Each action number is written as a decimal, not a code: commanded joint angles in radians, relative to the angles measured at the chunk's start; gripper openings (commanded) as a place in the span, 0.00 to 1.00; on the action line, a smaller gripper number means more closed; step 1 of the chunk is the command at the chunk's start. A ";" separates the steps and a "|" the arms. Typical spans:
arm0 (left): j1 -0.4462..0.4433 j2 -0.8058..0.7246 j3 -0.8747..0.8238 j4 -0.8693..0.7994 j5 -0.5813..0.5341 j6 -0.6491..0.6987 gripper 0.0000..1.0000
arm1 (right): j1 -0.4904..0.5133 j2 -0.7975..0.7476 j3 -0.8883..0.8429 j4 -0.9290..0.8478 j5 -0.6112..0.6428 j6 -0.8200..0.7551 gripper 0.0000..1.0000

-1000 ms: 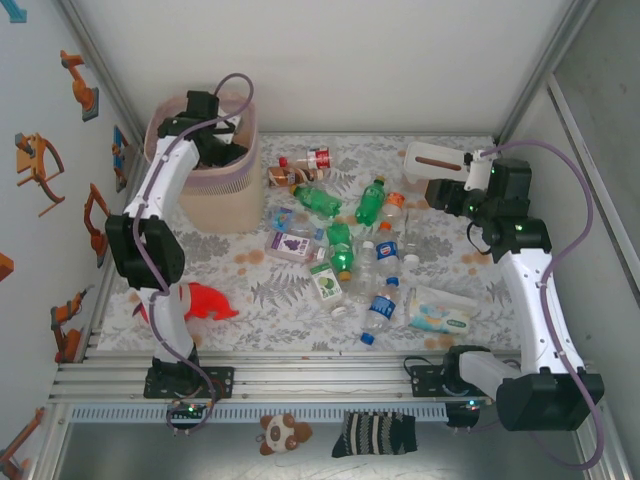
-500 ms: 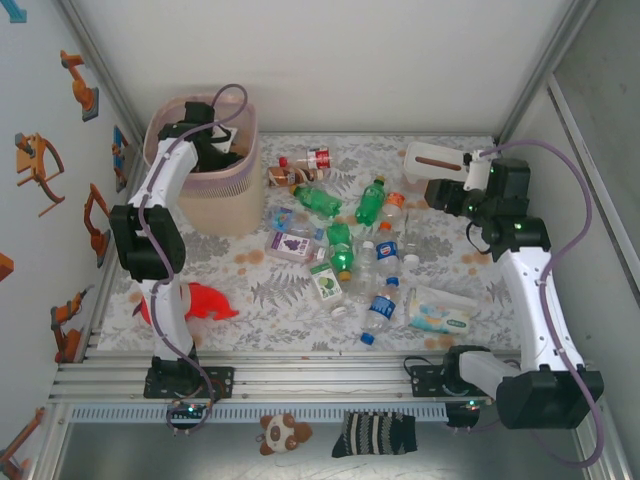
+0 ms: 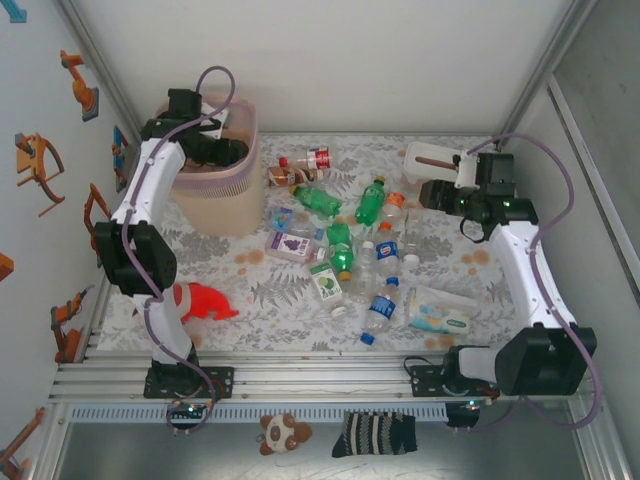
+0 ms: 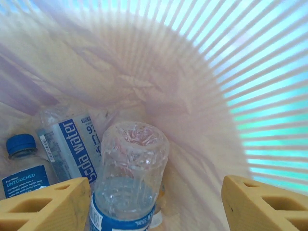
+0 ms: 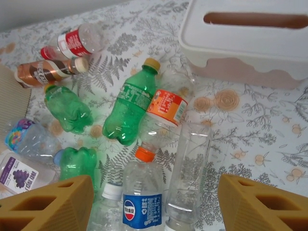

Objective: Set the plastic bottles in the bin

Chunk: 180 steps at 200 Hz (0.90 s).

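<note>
You've got three plastic bottles (image 4: 132,168) down in the bin (image 3: 215,200), the tall pale pink tub at the far left of the table. The left wrist view reads them for you. There's a clear bottle (image 4: 134,159), dimpled base up, with a blue band round it. Beside it lies a crumpled bottle (image 4: 72,142) labelled "Soda water", and at the left a blue-capped bottle (image 4: 21,166) marked "UNTOUCHED". Thin crinkled film (image 4: 144,82) lines the wall, and light stripes in through the slots. Your left gripper (image 3: 225,150) hangs in the bin's mouth, fingers (image 4: 48,204) spread, gripping nothing.

From above, those labels are too small to read, and the rest of the bottles lie scattered mid-table on a fern-print cloth (image 3: 290,295). Your right gripper (image 5: 154,192) hovers over them, spread wide and empty. Under it are a smooth green bottle (image 5: 130,110) with a tan cap, an orange-labelled bottle (image 5: 166,108), and a blue-labelled bottle (image 5: 142,204) with a Pepsi-style roundel and an orange cap. Farther off sits a white tissue box (image 5: 240,43) with a pink scalloped base.
</note>
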State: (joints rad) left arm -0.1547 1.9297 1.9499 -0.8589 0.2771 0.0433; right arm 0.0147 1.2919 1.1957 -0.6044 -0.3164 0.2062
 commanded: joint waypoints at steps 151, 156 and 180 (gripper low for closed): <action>0.033 -0.415 -0.333 0.197 0.207 -0.166 0.77 | 0.075 0.451 0.145 -0.050 0.187 0.101 0.62; 0.033 -0.428 -0.343 0.205 0.214 -0.172 0.77 | 0.081 0.462 0.153 -0.049 0.196 0.101 0.61; 0.035 -0.482 -0.391 0.244 0.238 -0.208 0.77 | 0.103 0.518 0.187 -0.046 0.225 0.102 0.61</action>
State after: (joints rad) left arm -0.1268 1.5085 1.5974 -0.6724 0.4534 -0.1123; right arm 0.0986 1.7695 1.3334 -0.6399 -0.1558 0.2924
